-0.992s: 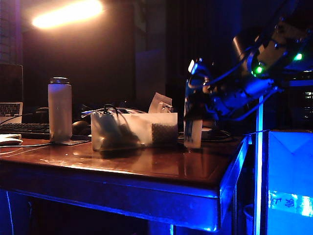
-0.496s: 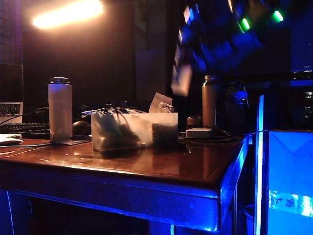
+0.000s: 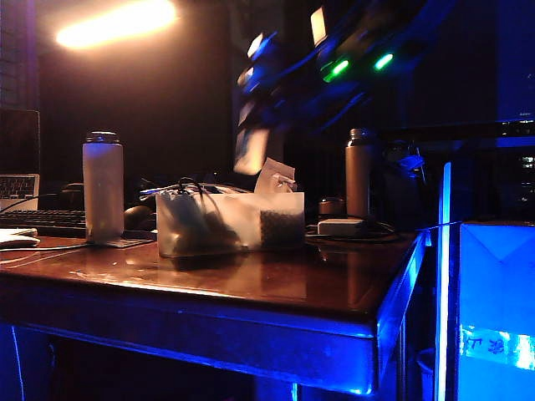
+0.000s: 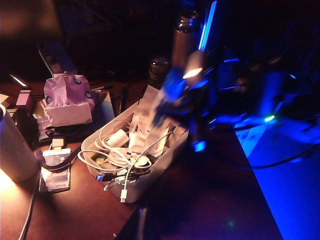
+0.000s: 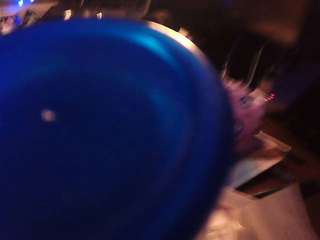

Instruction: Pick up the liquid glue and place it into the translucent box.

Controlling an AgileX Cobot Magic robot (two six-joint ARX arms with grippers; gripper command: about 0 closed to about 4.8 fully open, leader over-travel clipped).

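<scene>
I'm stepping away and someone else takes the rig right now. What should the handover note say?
Right gripper: shut on the liquid glue, in the air over the translucent box, blurred with motion.
Left gripper: in view only at the bottom edge of the left wrist picture.
Done: glue picked up and carried over to the box.
Left: lower the glue into the box among the cables, release, withdraw.
</scene>
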